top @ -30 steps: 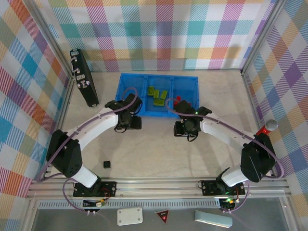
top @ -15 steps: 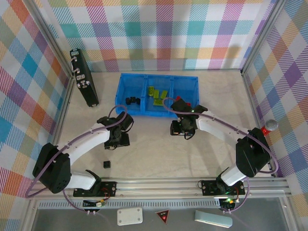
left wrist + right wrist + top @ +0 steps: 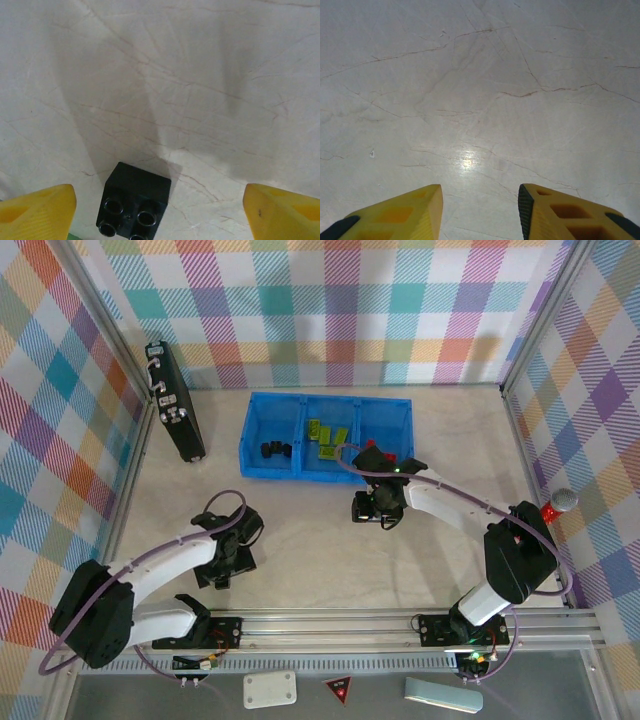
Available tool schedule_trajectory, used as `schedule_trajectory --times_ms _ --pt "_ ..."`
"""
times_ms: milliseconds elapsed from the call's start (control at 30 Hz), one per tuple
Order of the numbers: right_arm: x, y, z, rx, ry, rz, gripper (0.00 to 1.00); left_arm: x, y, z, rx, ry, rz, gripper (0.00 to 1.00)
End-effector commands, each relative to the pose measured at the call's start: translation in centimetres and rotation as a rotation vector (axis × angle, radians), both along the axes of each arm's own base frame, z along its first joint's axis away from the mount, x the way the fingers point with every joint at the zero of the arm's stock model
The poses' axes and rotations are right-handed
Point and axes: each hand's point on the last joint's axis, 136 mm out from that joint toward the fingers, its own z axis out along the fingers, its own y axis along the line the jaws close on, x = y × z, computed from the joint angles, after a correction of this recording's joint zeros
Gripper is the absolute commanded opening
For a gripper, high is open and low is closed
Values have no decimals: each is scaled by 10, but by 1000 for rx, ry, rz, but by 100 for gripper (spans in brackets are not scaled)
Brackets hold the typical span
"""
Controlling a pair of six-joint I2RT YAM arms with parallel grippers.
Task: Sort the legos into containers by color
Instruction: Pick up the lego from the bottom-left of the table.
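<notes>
The left end effector point(image 3: 222, 566) hangs low over the desk point(image 3: 330, 565) at about 7 o'clock in the overhead view. Its yellow fingers point(image 3: 37, 210) are spread wide and released. A single black brick point(image 3: 134, 200) sits studs-up on the desk between them, nearer the left finger and touching neither.

The right end effector point(image 3: 480, 210) is near the middle of the desk, just below the blue tray point(image 3: 258, 410). Its jaws are parted over bare surface and grasp nothing.

The tray lies at 12 o'clock. Black bricks point(image 3: 277, 450) are in its left compartment, green bricks point(image 3: 328, 435) are in the middle one, and a red piece point(image 3: 368, 446) shows beside the right arm. A black case point(image 3: 175, 400) lies at 10 o'clock.
</notes>
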Motion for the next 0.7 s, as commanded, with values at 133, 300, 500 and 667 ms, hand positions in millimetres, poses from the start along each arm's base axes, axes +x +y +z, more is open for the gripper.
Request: schedule_trajectory --times_ms 133,300,500,667 --pt "2 8 5 23 -9 27 46 -11 -6 -5 -94 -11 92 84" --pt "2 8 5 23 -8 27 46 -12 -9 -6 -126 -22 95 75" --pt "1 8 6 23 -10 27 46 -10 -12 -6 -132 -20 87 65" --pt "2 8 5 22 -8 27 46 -8 -13 -4 -136 -26 77 57"
